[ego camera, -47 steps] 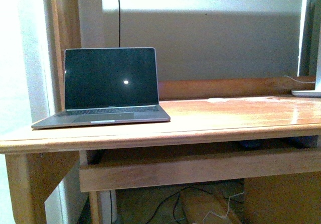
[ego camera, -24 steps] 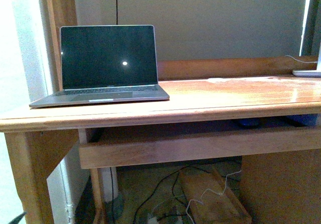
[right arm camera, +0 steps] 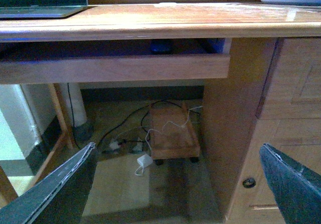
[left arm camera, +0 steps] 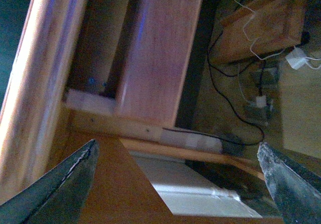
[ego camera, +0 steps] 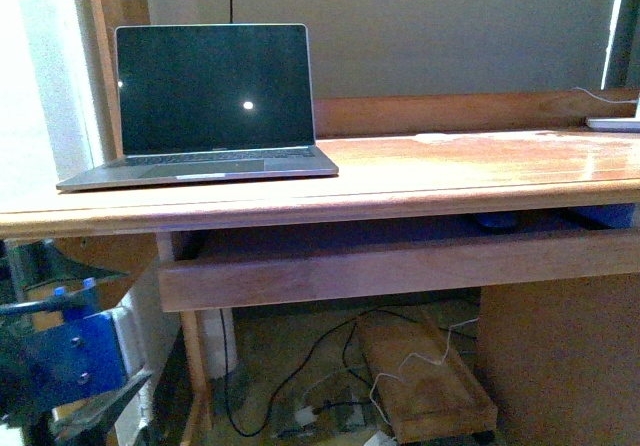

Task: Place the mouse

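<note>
Lower now than a second ago: laptop and desktop sit higher in the front view, more floor shows, and the left arm with its blue bracket has come into the lower left corner.

Left hand spread wide, dark fingers far apart, nothing between them. Faces the rounded front edge of the wooden surface from below, with a leg joint and floor cables beyond.

Right hand likewise spread and empty, held low in front of the desk, below the level of the top.

Straight beyond the right hand, the mouse: a small dark shape lying on the pull-out shelf just under the surface, partly hidden behind the shelf's front rail. Well apart from both hands.

On the surface at its left end, laptop open, screen dark save one bright dot. At the far right end, flat white item with a thin white cord, cut off by the frame.

Down on the floor, wooden box, dark and white cables trailing around it, white plug just in front.
</note>
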### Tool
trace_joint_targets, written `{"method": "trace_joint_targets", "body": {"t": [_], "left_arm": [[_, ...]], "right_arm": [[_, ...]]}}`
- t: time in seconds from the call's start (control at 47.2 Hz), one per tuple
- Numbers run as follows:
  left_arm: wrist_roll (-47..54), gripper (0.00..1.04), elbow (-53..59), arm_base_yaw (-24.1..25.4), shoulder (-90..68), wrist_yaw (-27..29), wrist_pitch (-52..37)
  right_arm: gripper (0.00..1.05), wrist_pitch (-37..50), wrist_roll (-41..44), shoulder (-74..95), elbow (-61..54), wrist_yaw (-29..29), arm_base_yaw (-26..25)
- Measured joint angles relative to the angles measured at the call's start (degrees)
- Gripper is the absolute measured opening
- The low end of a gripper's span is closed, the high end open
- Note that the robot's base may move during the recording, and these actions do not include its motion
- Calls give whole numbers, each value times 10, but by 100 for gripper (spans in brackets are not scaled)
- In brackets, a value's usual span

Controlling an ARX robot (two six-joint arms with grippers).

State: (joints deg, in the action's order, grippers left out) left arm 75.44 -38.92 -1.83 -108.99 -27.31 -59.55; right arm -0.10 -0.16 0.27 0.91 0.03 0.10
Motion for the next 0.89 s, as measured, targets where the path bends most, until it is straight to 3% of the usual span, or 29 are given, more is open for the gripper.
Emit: {"method": "trace_joint_targets", "body": {"t": [0.212,0.614,0.741,0.89], "left_arm": [[24,97,-116,-38,-63,-6,26],[63,97,-235,-52,-185,2,32],[82,97,-247,-55,-204,33,33],[50,97,-226,-68,-165,101,147]], "right_arm": [[97,0,0,0,0,0,0],[97,0,0,0,0,0,0],[97,0,0,0,0,0,0],[97,0,0,0,0,0,0]]}}
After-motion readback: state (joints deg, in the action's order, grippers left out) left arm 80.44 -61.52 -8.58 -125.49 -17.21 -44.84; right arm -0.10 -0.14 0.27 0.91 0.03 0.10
